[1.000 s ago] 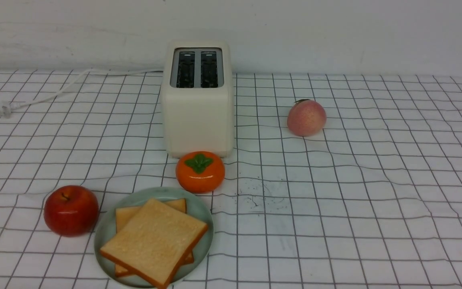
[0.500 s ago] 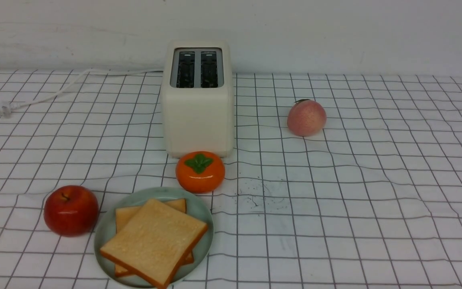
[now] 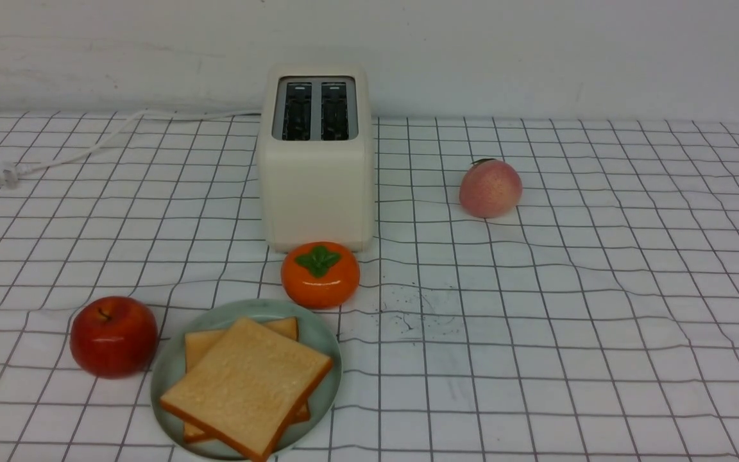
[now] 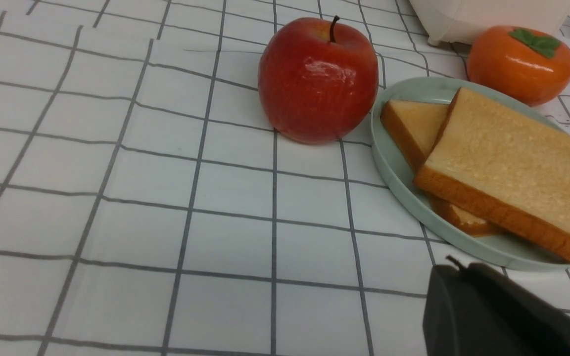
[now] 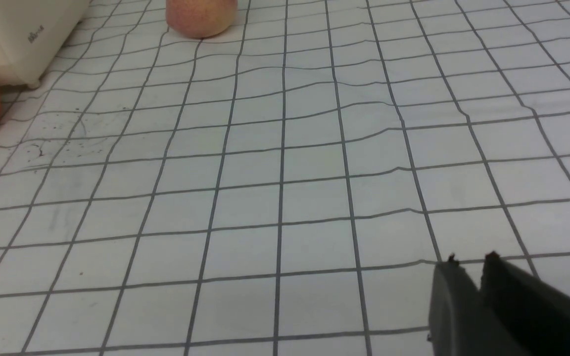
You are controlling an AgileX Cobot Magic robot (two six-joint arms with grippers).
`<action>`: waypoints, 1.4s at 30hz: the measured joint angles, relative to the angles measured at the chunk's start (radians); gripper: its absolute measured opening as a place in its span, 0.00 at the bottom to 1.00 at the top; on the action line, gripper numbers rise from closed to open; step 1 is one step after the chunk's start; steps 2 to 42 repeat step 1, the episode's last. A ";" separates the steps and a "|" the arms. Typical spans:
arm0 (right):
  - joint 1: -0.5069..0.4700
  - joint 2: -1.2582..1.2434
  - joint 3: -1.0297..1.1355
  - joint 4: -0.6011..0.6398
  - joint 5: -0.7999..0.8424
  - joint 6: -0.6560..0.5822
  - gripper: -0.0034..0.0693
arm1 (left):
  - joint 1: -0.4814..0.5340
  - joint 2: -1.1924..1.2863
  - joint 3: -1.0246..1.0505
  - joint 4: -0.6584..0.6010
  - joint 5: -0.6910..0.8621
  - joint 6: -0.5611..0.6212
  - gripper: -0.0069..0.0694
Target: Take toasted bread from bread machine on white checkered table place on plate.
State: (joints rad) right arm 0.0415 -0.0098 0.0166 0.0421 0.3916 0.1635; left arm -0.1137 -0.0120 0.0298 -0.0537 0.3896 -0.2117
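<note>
Left gripper (image 4: 463, 269) closed, nothing held, low over white checkered table (image 3: 600, 289) just beside plate (image 3: 170, 366). Right gripper (image 5: 469, 261) fingers close together, thin gap shows (shut or slightly open, cannot tell), nothing between them. Toasted bread (image 3: 247, 385): two slices stacked on plate, top one turned askew. Bread machine (image 3: 316, 173) behind, both slots empty. Persimmon (image 3: 320, 274) between plate and bread machine; apple (image 3: 113, 335) beside plate.

My left fingers (image 4: 463, 296) are matte black plastic, with smooth, slightly rounded edges and one small pointed nub at the tip. My right fingers (image 5: 455, 296) are the same matte black, two flat blades, each with a tiny nub on top.
</note>
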 joint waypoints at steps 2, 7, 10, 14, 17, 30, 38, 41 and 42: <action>0.000 0.000 0.000 0.000 0.000 0.000 0.16 | 0.000 0.000 0.000 0.000 0.000 0.000 0.11; 0.000 0.000 0.000 0.000 0.000 0.000 0.16 | 0.000 0.000 0.000 0.000 0.000 0.000 0.11; 0.000 0.000 0.000 0.000 0.000 0.000 0.16 | 0.000 0.000 0.000 0.000 0.000 0.000 0.11; 0.000 0.000 0.000 0.000 0.000 0.000 0.16 | 0.000 0.000 0.000 0.000 0.000 0.000 0.11; 0.000 0.000 0.000 0.000 0.000 0.000 0.16 | 0.000 0.000 0.000 0.000 0.000 0.000 0.11; 0.000 0.000 0.000 0.000 0.000 0.000 0.16 | 0.000 0.000 0.000 0.000 0.000 0.000 0.11; 0.000 0.000 0.000 0.000 0.000 0.000 0.16 | 0.000 0.000 0.000 0.000 0.000 0.000 0.11; 0.000 0.000 0.000 0.000 0.000 0.000 0.16 | 0.000 0.000 0.000 0.000 0.000 0.000 0.11; 0.000 0.000 0.000 0.000 0.000 0.000 0.16 | 0.000 0.000 0.000 0.000 0.000 0.000 0.11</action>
